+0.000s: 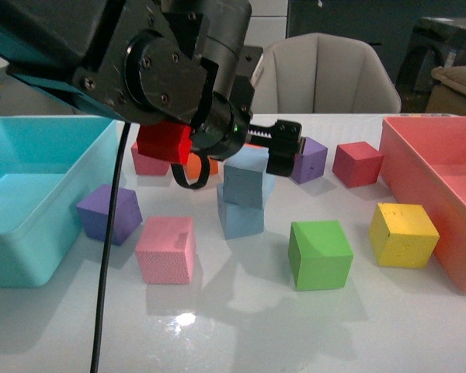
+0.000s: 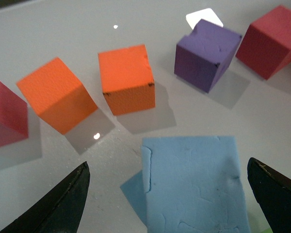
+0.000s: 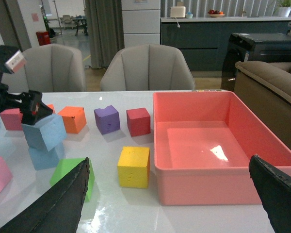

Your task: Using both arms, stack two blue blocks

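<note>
The two blue blocks stand stacked mid-table, the upper one [image 1: 245,183] twisted a little on the lower one [image 1: 241,219]. My left gripper [image 1: 248,151] hovers open just over the stack. In the left wrist view its fingers [image 2: 63,204] stand apart from both sides of the upper block [image 2: 194,184], and a corner of the lower block [image 2: 133,194] peeks out. The right wrist view shows the upper block [image 3: 44,132] resting tilted on the lower one [image 3: 42,156]. My right gripper [image 3: 169,204] is open and empty, well to the right of the stack.
A turquoise bin [image 1: 31,225] stands at the left and a pink bin [image 1: 419,155] at the right. Around the stack lie green [image 1: 320,254], yellow [image 1: 404,233], pink [image 1: 165,249], purple [image 1: 109,214] and red [image 1: 357,163] cubes. Two orange cubes [image 2: 127,80] sit behind.
</note>
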